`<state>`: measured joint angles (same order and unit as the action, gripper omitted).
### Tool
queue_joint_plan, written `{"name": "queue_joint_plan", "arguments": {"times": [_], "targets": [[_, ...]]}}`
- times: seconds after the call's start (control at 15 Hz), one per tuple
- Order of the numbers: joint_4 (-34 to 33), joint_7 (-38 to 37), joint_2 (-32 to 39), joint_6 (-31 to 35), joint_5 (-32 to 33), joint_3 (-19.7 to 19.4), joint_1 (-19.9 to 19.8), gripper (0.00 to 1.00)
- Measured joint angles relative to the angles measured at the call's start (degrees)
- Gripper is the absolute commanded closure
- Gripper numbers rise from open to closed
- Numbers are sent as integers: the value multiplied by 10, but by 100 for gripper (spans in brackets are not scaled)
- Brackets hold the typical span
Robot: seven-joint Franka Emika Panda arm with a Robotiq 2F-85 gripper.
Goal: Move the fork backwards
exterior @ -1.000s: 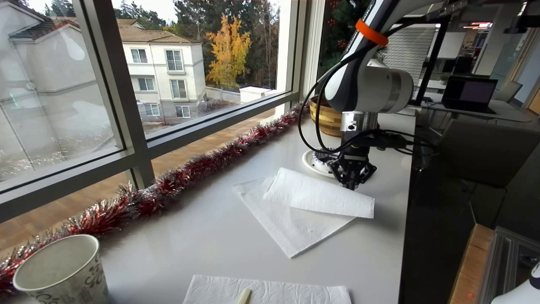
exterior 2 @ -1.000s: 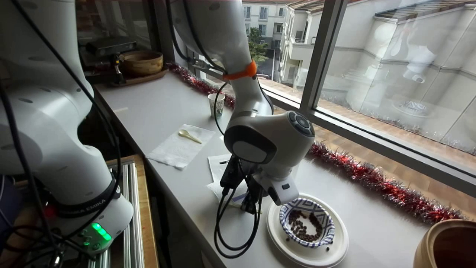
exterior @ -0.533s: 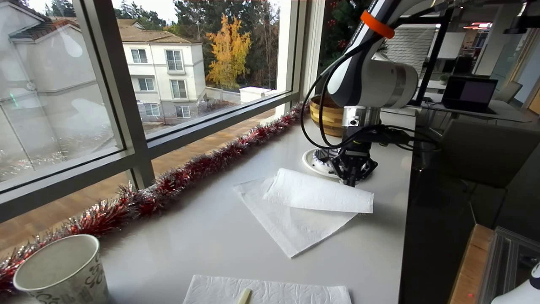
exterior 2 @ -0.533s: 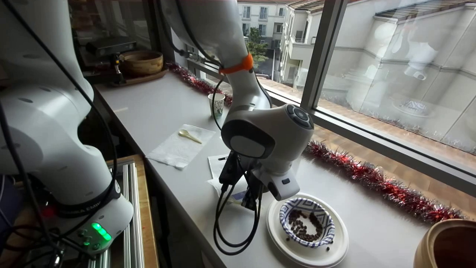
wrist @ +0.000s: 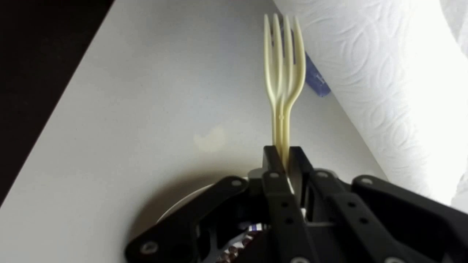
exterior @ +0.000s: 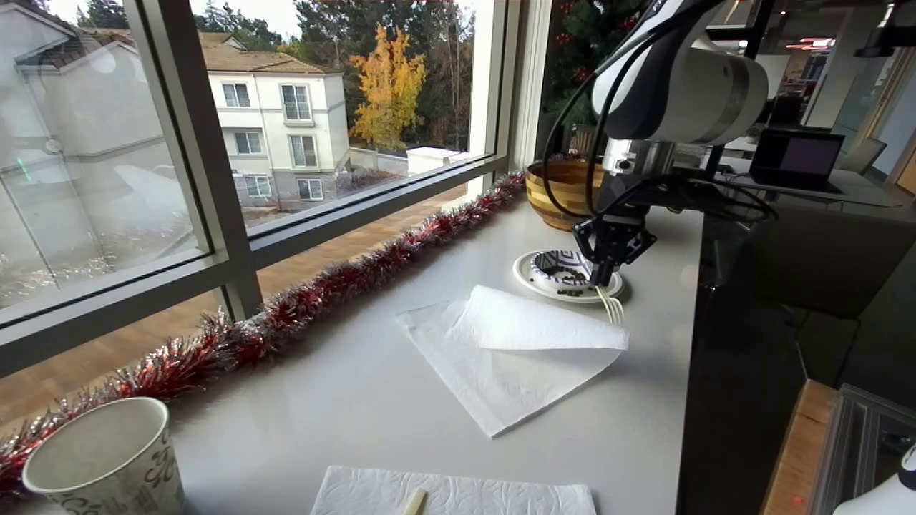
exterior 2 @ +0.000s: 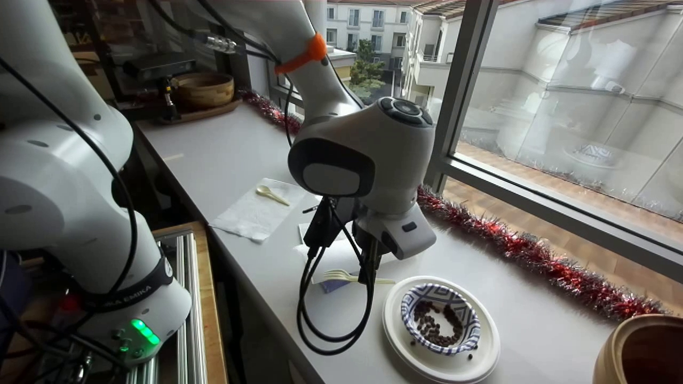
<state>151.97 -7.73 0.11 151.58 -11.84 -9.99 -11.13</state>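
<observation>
A pale yellow plastic fork (wrist: 281,91) is pinched by its handle between my gripper's fingers in the wrist view, tines pointing away from the gripper. My gripper (wrist: 284,157) is shut on it. In both exterior views the gripper (exterior: 602,277) (exterior 2: 368,276) is beside the white plate (exterior: 524,285) (exterior 2: 392,336), and the fork (exterior: 613,309) (exterior 2: 341,276) appears held above the table. In an exterior view the handle end (exterior 2: 385,281) sticks out past the gripper toward the plate. The tines pass over a blue-purple item (wrist: 317,78) beside the napkin.
A curled white napkin (exterior: 537,325) lies beside the gripper. The patterned bowl (exterior 2: 411,320) of brown pieces sits on the plate. A spoon (exterior 2: 272,196) lies on another napkin (exterior 2: 240,218). A paper cup (exterior: 107,458), wooden bowl (exterior: 562,200) and tinsel (exterior: 322,293) line the window side.
My gripper has risen, moving away from the napkin in an exterior view. The fork now shows in its jaws. The napkin's raised corner has shifted slightly, and more of the plate shows.
</observation>
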Motion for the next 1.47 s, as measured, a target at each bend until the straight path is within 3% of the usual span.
{"name": "queue_joint_plan", "arguments": {"times": [0.4,0.47,0.53,0.8,0.87,1.13,1.47], "targets": [[21,-5,-85,29,-91,-9,0,96],[22,-8,-93,29,-100,-12,0,89],[22,-8,-97,29,-100,-13,0,89],[23,-8,-94,29,-100,-12,0,89],[23,-8,-93,29,-100,-12,0,97],[19,-21,-90,36,-104,-12,1,97],[-84,-119,-17,51,-170,-7,16,97]]}}
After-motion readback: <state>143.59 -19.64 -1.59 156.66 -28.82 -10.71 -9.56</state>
